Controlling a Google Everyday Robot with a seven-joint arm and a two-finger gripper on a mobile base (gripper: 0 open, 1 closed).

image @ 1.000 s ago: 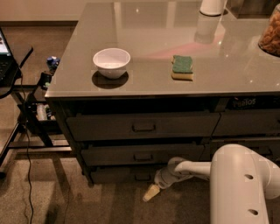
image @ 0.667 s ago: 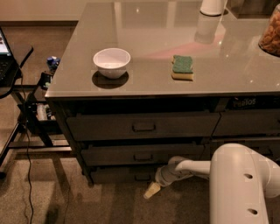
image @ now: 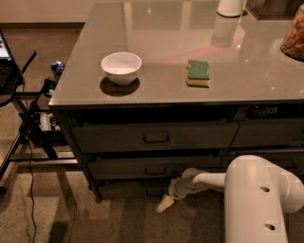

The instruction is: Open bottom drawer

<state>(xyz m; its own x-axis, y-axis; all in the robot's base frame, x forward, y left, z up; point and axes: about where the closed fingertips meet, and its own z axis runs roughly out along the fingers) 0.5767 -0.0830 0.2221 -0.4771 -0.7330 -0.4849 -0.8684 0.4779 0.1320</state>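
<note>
The bottom drawer (image: 128, 189) is the slimmest dark grey front, lowest of three stacked under the grey counter (image: 156, 92). Its front sits about flush with the drawers above. Its small dark handle (image: 154, 191) is just left of my gripper. My gripper (image: 165, 203) hangs low near the floor in front of this drawer, at the end of the white arm (image: 256, 199) reaching in from the right. Its cream tip points down and to the left.
A white bowl (image: 121, 67) and a green and yellow sponge (image: 198, 73) lie on the counter. A white container (image: 231, 7) and a jar (image: 293, 38) stand at the back right. A stand with cables (image: 28, 123) is at the left.
</note>
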